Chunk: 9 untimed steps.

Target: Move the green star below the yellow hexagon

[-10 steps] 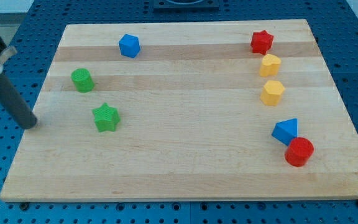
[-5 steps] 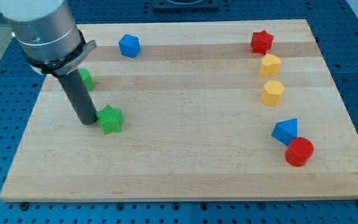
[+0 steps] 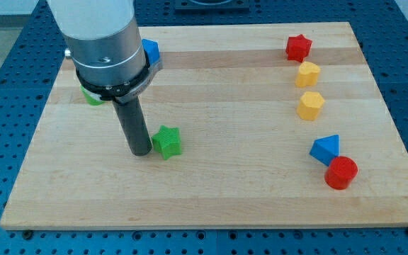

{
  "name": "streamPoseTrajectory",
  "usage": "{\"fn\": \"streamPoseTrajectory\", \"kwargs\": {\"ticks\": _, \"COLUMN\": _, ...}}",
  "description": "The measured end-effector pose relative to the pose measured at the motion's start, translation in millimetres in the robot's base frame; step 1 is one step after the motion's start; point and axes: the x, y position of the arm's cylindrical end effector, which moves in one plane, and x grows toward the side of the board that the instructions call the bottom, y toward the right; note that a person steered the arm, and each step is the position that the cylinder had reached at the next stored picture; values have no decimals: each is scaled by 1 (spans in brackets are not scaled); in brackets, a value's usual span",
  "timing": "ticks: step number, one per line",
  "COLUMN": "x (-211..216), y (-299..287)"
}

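Observation:
The green star point(image 3: 167, 142) lies left of the board's middle. My tip point(image 3: 140, 151) touches its left side. The yellow hexagon point(image 3: 310, 105) sits at the view's right, far from the star, with a second yellow block point(image 3: 307, 74) just above it. The rod and the arm's grey cylinder rise from the tip toward the view's top left.
A red star point(image 3: 298, 47) sits at the top right. A blue triangle point(image 3: 325, 149) and a red cylinder point(image 3: 341, 173) sit at the lower right, below the yellow hexagon. A blue block point(image 3: 151, 49) and a green block point(image 3: 91, 96) are partly hidden behind the arm.
My tip came in from the board's left edge, met the green star and pushed it to the right. The other blocks have not moved.

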Motion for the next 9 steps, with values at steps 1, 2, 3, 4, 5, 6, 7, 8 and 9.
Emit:
{"fn": "streamPoseTrajectory", "kwargs": {"ticks": 1, "x": -14, "y": 41}}
{"fn": "streamPoseTrajectory", "kwargs": {"ticks": 2, "x": -27, "y": 79}}
{"fn": "streamPoseTrajectory", "kwargs": {"ticks": 3, "x": -28, "y": 81}}
{"fn": "streamPoseTrajectory", "kwargs": {"ticks": 4, "x": -27, "y": 81}}
{"fn": "streamPoseTrajectory", "kwargs": {"ticks": 5, "x": -13, "y": 88}}
{"fn": "streamPoseTrajectory", "kwargs": {"ticks": 6, "x": -6, "y": 96}}
{"fn": "streamPoseTrajectory", "kwargs": {"ticks": 7, "x": -1, "y": 99}}
{"fn": "streamPoseTrajectory", "kwargs": {"ticks": 8, "x": 4, "y": 109}}
{"fn": "streamPoseTrajectory", "kwargs": {"ticks": 9, "x": 1, "y": 116}}
